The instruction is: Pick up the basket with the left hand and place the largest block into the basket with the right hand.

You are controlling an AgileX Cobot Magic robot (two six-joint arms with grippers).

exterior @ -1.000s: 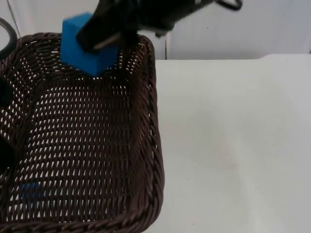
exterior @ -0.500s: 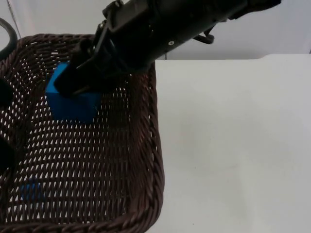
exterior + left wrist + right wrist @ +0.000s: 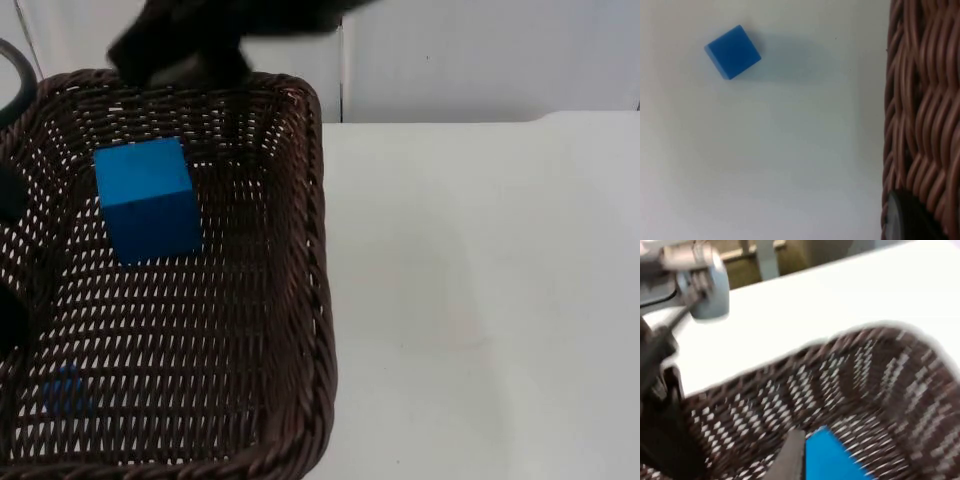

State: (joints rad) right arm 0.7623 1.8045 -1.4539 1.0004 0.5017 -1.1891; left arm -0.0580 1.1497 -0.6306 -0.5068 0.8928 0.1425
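Left side: left gripper (image 3: 901, 220) sits at the left rim of the dark brown woven wicker basket (image 3: 318, 250). In the left wrist view I see its black fingertip pressed against the weave of the basket wall (image 3: 920, 115), so I log it as resting beside the wall and not holding the basket.

Past that rim, the same view has a small blue cube (image 3: 732, 52) lying on the white table top (image 3: 780, 160), well apart from the basket wall. From the top view I make out a faint blue patch through the basket floor near its near left corner (image 3: 65, 390). I cannot tell for certain whether it is that cube.

Centre: large blue cube-shaped block (image 3: 148, 200) rests inside the basket, on the woven floor in the far left part, near the far wall, with one face up and slightly turned against the basket sides. The right wrist view shows it too (image 3: 832, 457), down on the basket floor with the far wall (image 3: 865, 370) curving behind it.

Above the far rim: right gripper (image 3: 180, 55), a dark smear over the far wall of the basket, apart from the block and holding nothing. Open or closed: cannot tell.

Right side: bare white table top (image 3: 480, 300), running back to the grey partition wall (image 3: 480, 60).
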